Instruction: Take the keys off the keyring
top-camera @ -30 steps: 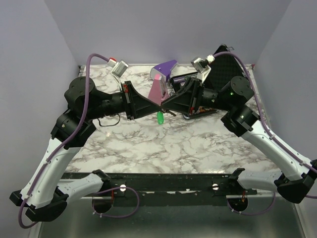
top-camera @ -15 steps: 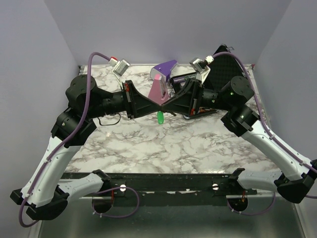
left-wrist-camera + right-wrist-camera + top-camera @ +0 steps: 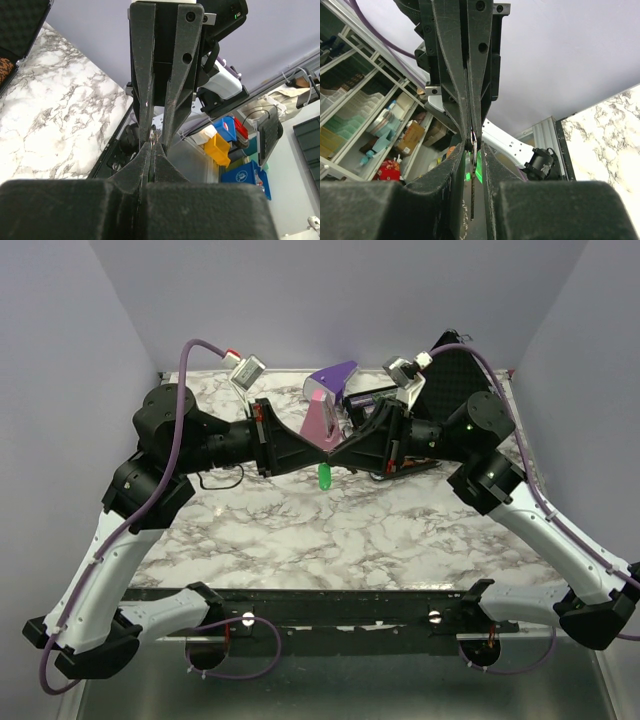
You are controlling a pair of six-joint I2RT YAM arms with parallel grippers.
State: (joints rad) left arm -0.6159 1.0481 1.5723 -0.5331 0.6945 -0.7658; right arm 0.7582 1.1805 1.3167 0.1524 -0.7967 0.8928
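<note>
Both grippers meet tip to tip above the table (image 3: 400, 540), likely so one steadies the keyring (image 3: 152, 135) while the other works it. The left gripper (image 3: 322, 452) is pinched shut, seemingly on the ring. The right gripper (image 3: 340, 454) stands narrowly parted, its hold unclear. The green key (image 3: 324, 478) dangles just beneath, long axis roughly upright, head uppermost.

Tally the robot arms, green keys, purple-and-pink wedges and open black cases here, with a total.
robot arms: 2, left arm and right arm
green key: 1
purple-and-pink wedge: 1
black case: 1
total: 5
</note>
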